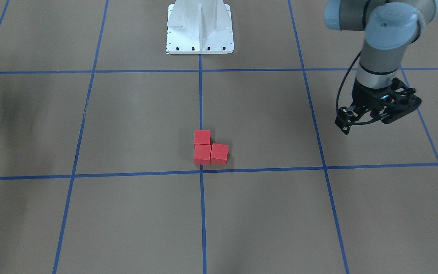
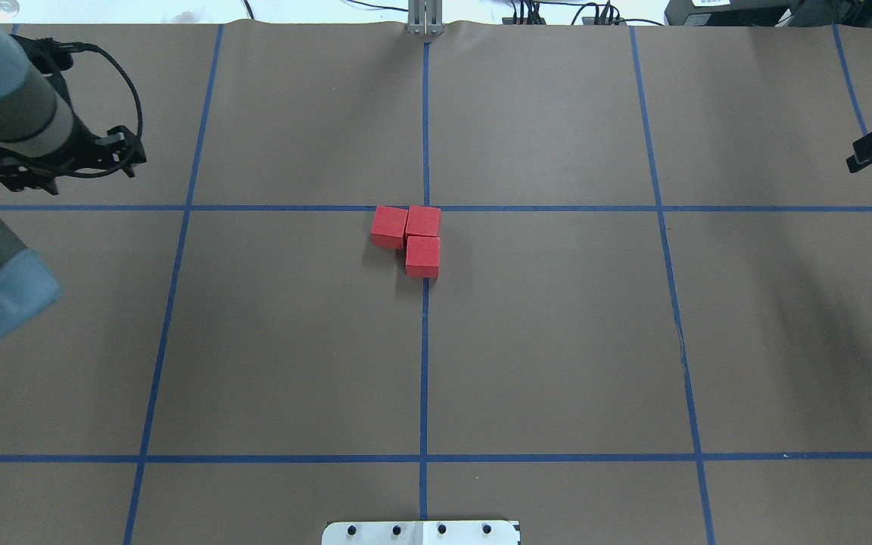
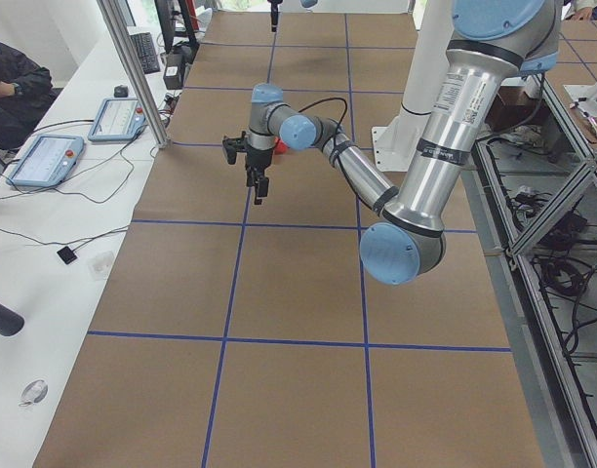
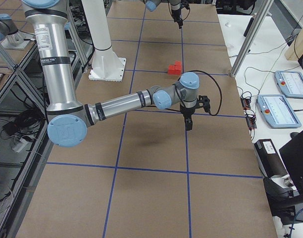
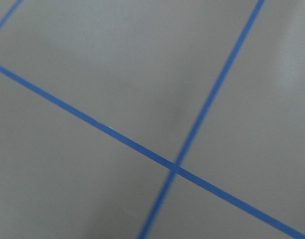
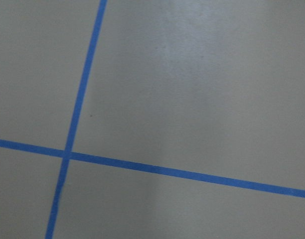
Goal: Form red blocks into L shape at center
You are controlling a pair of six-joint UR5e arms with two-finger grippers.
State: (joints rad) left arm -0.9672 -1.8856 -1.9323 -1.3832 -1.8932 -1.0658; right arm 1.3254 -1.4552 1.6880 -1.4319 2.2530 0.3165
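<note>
Blocks: the three red blocks [image 2: 422, 227] sit pressed together in an L. Two lie side by side along the cross line of blue tape [image 2: 557, 208]. The third touches the robot-side face of the corner block, and both of these rest on the long centre line. We note the L just on the robot's side of the center [image 1: 201, 172], the corner block's edge close to the crossing.

Left gripper [image 3: 258, 188]: it hangs tips-down above the brown paper [image 2: 292, 341]. The L lies well apart from its fingers, off toward the right arm's side. The fingers stand wide open. The front view shows only black linkage from above, and the overhead view hides the tips behind the wrist.

Right gripper [image 4: 187, 124]: also tips-down above the paper. The L is well apart from its fingers, toward the left arm's side, so the blocks lie between the two sets of fingers. Finger spacing: wide open, though only a black piece shows at the overhead view's edge.

Wrist views: below each set of fingers we see paper and one tape crossing.
</note>
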